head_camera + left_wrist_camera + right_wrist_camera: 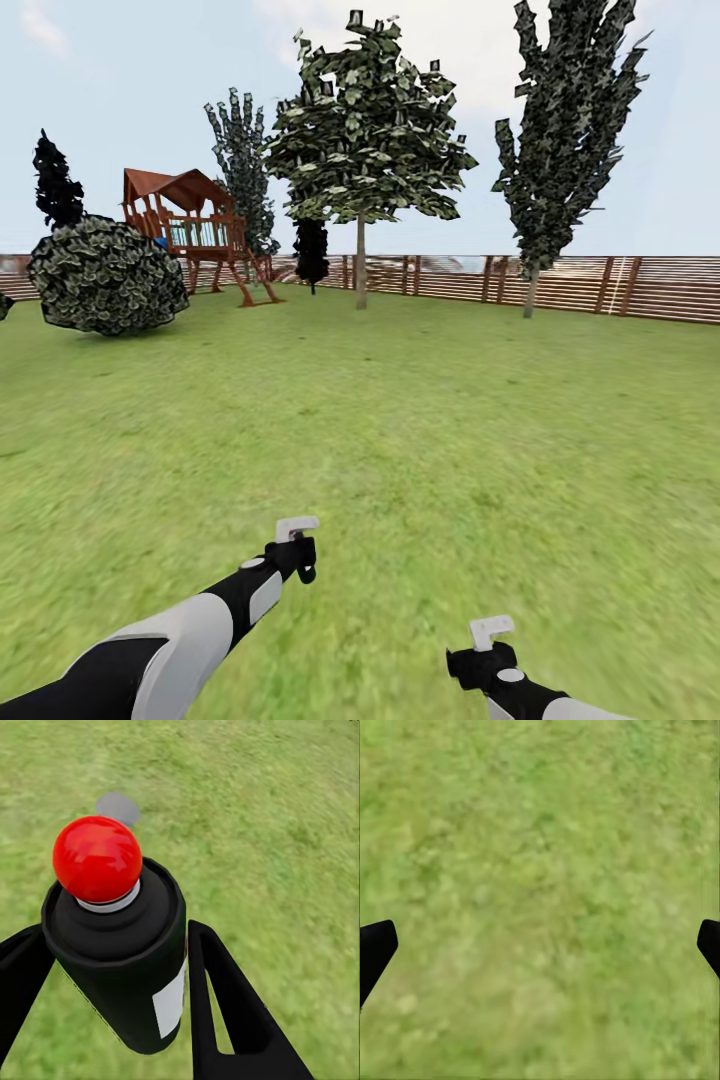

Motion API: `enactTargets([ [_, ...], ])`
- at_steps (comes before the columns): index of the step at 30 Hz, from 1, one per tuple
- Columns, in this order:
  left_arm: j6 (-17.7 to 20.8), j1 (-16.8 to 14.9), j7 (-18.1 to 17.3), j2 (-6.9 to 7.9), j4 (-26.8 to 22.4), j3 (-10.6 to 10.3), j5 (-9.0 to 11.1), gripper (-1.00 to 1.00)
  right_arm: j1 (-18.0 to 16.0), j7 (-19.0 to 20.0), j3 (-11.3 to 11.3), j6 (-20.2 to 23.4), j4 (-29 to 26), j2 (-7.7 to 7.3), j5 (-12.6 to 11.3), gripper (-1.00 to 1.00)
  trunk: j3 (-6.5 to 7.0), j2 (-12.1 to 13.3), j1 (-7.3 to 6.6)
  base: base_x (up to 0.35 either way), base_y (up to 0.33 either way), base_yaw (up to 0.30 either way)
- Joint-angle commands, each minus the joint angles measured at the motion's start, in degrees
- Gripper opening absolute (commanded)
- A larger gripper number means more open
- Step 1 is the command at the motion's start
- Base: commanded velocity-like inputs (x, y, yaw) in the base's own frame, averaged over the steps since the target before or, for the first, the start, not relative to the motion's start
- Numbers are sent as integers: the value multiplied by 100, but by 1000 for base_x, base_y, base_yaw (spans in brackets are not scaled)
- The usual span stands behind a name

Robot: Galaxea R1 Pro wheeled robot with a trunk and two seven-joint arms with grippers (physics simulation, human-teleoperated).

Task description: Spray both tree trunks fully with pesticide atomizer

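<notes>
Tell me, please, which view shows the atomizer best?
The left wrist view: the atomizer sits close up between the left gripper fingers, with its red tip and white label clear. The head view gives just a small dark shape at that gripper. The right wrist view looks at grass.

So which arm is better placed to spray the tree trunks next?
Left. Its end effector is shut on the pesticide atomizer, red nozzle pointing outward. The right end effector is open with only lawn between its fingers. The tree stands far ahead.
</notes>
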Motion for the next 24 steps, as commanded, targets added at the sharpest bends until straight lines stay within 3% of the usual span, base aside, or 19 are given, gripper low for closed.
enactTargets([
  [1, 1, 0, 0, 0, -1, 2, 0, -100, 0, 0, -1, -2, 0, 0, 2, 100, 0, 0, 0, 350, 0, 4],
  [24, -1, 1, 0, 0, -1, 6, 0, -100, 0, 1, 5, 3, 1, 7, 35, 100, -12, 0, 0, 350, 0, 0],
])
